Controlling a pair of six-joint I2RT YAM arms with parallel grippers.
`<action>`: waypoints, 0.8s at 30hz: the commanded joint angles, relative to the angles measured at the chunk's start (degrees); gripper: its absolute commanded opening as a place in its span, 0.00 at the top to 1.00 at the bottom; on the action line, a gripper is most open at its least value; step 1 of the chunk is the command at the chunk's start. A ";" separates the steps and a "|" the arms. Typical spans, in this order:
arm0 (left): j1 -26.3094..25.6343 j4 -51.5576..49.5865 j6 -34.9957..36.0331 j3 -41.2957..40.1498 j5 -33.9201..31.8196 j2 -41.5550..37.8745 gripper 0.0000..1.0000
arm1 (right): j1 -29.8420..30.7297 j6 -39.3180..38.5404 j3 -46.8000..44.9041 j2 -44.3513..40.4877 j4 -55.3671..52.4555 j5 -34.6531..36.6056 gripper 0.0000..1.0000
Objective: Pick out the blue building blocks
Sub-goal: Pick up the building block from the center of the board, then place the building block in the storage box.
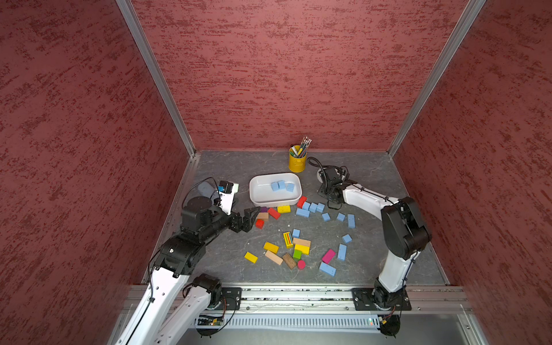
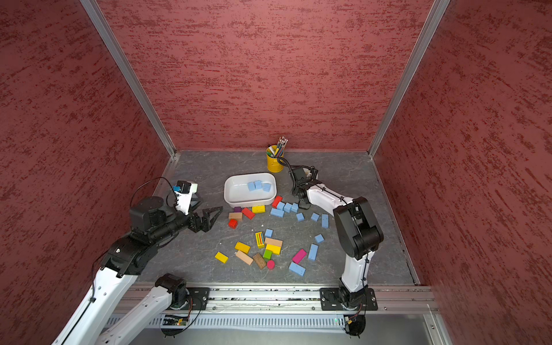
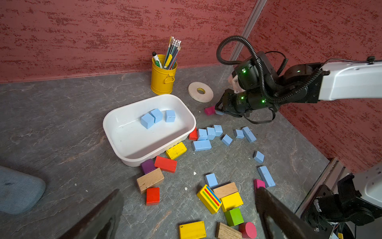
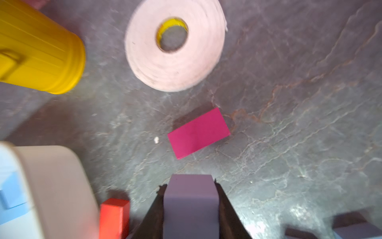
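Fourth blue block pinched, three already in the tray.

The blue block (image 4: 191, 207) is clamped between the jaws of the right gripper (image 4: 189, 187), at the 3 o'clock side of the white tray (image 1: 262, 195); whether it is clear of the table (image 1: 227, 167) I cannot tell. Three blue blocks (image 1: 282, 185) lie inside the tray. Roughly eleven loose blue blocks (image 1: 312, 207) are scattered from the tray's 4 to 6 o'clock, so I judge the job about a quarter done. The left gripper (image 1: 254, 216) hangs spread wide and empty at the tray's 7 o'clock, beside red, yellow and wooden blocks (image 1: 273, 213).
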 commanded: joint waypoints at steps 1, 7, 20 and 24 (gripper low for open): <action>-0.31 1.18 0.88 -0.75 -0.51 -0.43 0.00 | -0.39 -1.89 0.11 -2.41 -0.12 -1.16 0.84; -0.30 1.21 0.78 -0.80 -0.64 -0.44 0.00 | -0.35 -4.88 -0.32 -5.28 2.56 -6.74 0.85; -0.31 1.19 0.81 -0.73 -0.72 -0.55 0.00 | 0.27 -4.88 -5.85 -9.13 20.59 -28.92 0.84; -0.31 1.23 0.73 -0.74 -0.72 -0.65 0.00 | 2.25 -5.19 -3.45 -6.56 20.89 -31.51 0.84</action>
